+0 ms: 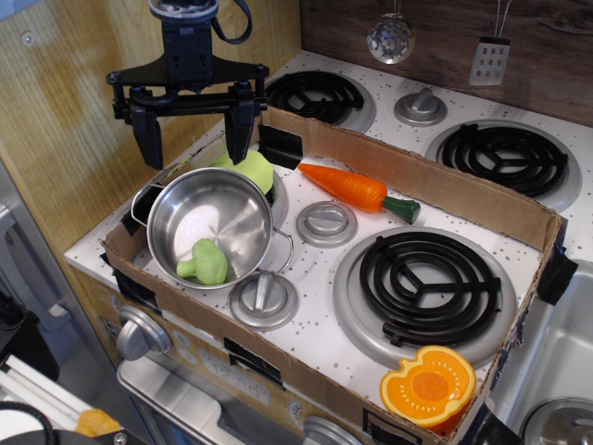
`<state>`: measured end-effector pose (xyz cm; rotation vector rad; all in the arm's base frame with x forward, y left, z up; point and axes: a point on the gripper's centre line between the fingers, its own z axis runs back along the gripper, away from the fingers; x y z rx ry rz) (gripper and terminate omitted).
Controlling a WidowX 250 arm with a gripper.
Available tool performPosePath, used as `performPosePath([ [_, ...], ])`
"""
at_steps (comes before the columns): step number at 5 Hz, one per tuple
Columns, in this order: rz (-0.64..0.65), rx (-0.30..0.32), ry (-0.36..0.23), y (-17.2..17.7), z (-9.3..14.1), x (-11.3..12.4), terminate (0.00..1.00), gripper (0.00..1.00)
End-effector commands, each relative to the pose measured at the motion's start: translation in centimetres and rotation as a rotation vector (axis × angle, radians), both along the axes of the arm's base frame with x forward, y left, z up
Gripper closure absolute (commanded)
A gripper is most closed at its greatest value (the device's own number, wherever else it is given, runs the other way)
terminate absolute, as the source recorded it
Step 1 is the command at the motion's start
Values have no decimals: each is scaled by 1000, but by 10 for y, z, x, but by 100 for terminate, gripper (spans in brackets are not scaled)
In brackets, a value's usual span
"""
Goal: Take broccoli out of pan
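The broccoli (206,263), a small light green bumpy toy, lies inside the pan (176,199), a shiny steel pot at the front left of the toy stove, against its near inner wall. My gripper (195,139) hangs above the pan's far rim with its two black fingers spread wide, open and empty. It touches neither the pan nor the broccoli.
A smooth yellow-green piece (250,169) sits behind the pan. An orange carrot (357,190) lies at centre back. An orange slice (428,385) rests at the front right. Grey knob discs (326,223) and a black burner coil (429,286) sit inside the low cardboard wall (417,176).
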<state>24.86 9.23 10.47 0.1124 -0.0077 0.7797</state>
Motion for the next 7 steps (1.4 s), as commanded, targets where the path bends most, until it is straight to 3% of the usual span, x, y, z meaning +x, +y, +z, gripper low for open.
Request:
performPosePath([
  [1, 0, 0, 0, 0, 0, 0, 0, 0],
  [2, 47, 32, -105, 4, -8, -9, 0, 0],
  [4, 40, 60, -197, 6, -30, -6, 0, 0],
  [5, 41, 73, -279, 1, -44, 1, 0, 0],
  [7, 86, 52, -259, -8, -65, -8, 0, 0],
])
